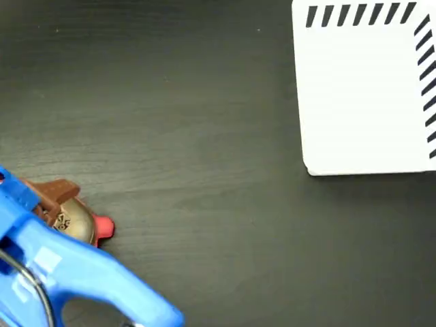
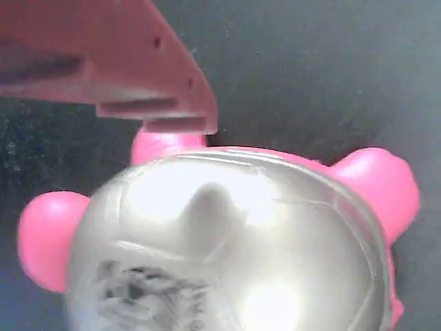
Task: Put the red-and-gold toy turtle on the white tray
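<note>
Fixed view: the red-and-gold toy turtle (image 1: 78, 221) sits on the dark bench (image 1: 191, 136) at the lower left, partly under the blue arm (image 1: 75, 279).
Tray: the white tray (image 1: 361, 102) lies at the upper right, well apart from the turtle.
Wrist view: one finger (image 2: 138, 76) reaches over the gold shell.
Jaws: the jaws (image 1: 65, 211) are at the turtle; I cannot tell if they press it.

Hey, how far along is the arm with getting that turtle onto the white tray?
Early stage. Done: the gripper has reached the red-and-gold toy turtle at the lower left of the fixed view, one finger right over the shell. In hand: whether there is a firm grip cannot be told. Left: grip if not yet done, lift, carry across the dark table, and set it on the white tray, which is bare.
</note>
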Available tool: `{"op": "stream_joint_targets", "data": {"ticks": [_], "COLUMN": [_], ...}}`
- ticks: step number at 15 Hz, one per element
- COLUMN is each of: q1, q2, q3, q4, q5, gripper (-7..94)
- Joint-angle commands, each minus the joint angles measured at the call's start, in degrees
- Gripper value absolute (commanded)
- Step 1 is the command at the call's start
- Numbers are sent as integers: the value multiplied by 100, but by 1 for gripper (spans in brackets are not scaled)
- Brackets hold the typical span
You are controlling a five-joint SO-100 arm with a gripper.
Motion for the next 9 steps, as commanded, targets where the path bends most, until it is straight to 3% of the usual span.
{"op": "stream_joint_targets", "data": {"ticks": [1,9], "q1": [-70,62], "q2": [141,-123], "q3": [-141,-97], "q4": [-53,-290], "q5": [97,167], "gripper": [62,62]}}
